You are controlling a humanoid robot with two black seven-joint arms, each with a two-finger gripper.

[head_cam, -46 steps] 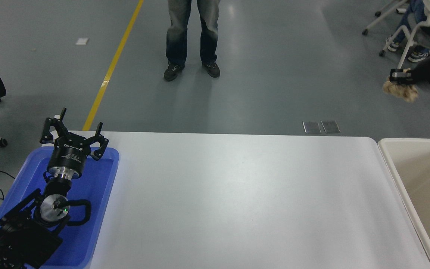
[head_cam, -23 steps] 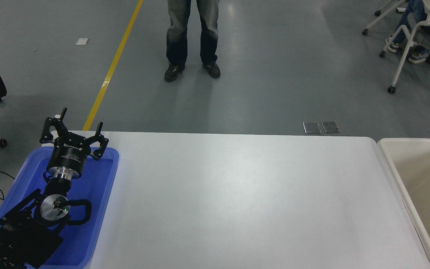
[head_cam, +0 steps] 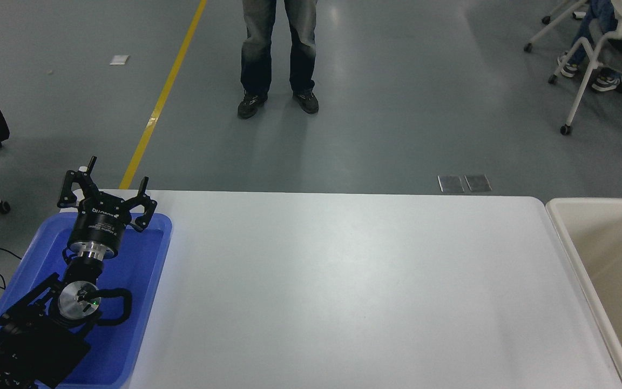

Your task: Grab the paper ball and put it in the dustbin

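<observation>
From my station I see only one arm: the left pincer (head_cam: 107, 190) hangs parked over the far end of the blue tray (head_cam: 151, 281), its fingers spread wide with nothing between them. The right pincer is nowhere in the picture, so I can say nothing of its state.

The paper ball is not visible anywhere. The white worktop (head_cam: 354, 281), which stretches away to the right of the left pincer, shows no wad of paper, and neither does the part of the tray I can see around the arm. The dustbin (head_cam: 565, 237) stands well to the right of the pincer, against the worktop's right end; only its left rim and part of its inner wall fall inside the frame, and what I see of the inside holds no ball. Most of the bin is cut off at the edge, so the ball may lie there out of sight.

My judgement: either the drop has been made and the task is at its end, or the ball sits with the right arm off-camera. These pictures cannot settle which.

A person (head_cam: 277, 59) stands on the floor well beyond the pincer.
</observation>
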